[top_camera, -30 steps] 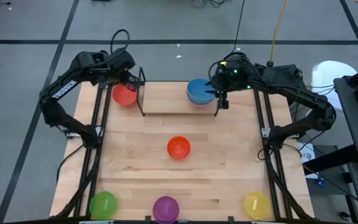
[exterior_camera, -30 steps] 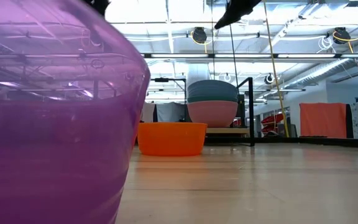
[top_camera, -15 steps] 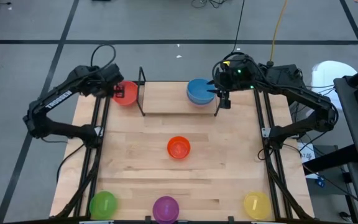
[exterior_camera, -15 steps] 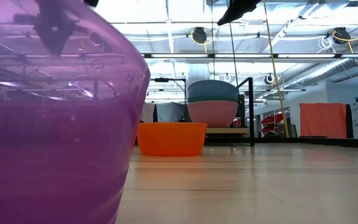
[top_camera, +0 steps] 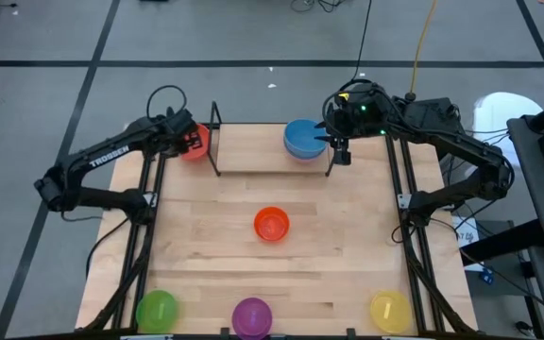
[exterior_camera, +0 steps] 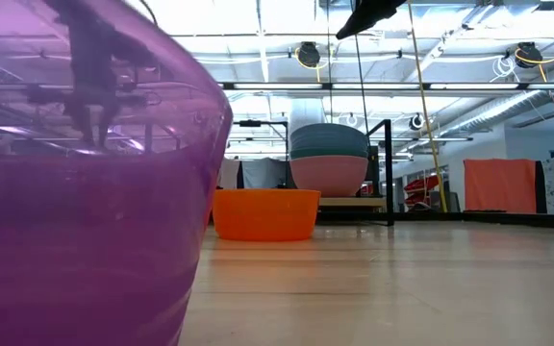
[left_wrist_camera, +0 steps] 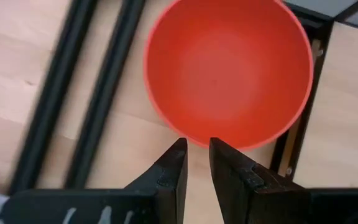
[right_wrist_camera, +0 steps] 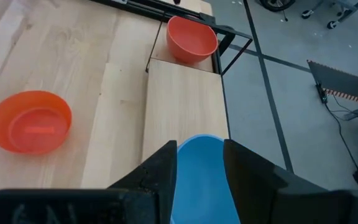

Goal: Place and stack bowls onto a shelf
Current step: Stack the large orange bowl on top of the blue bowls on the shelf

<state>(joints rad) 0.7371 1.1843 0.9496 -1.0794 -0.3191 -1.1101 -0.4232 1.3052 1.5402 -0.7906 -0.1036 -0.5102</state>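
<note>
The shelf [top_camera: 272, 151] stands at the far edge of the desk [top_camera: 206, 255]. At its right end sits a stack of two bowls: the blue bowl [top_camera: 301, 138] on top, then the pink bowl [exterior_camera: 329, 175] at the bottom. So two bowls look put away already.

The red bowl [left_wrist_camera: 229, 71] is at the far left corner of the desk, just outside the shelf's left end frame. It does not look to be on the shelf board yet. The left pincer [left_wrist_camera: 196, 163] hangs right over the bowl's near rim. Its fingers are only a thin gap apart and hold nothing. I think it is about to take this bowl.

The right pincer [right_wrist_camera: 199, 163] hangs over the blue bowl at the right end of the shelf. Its fingers are open, with the bowl's rim showing between them. I cannot tell if they touch it.

Four more bowls sit loose on the desk. The orange bowl [top_camera: 271, 225] is in the middle. Along the near edge are the green bowl [top_camera: 157, 309], the purple bowl [top_camera: 251, 316] and the yellow bowl [top_camera: 389, 309]. So I would say less than half the job is done.
</note>
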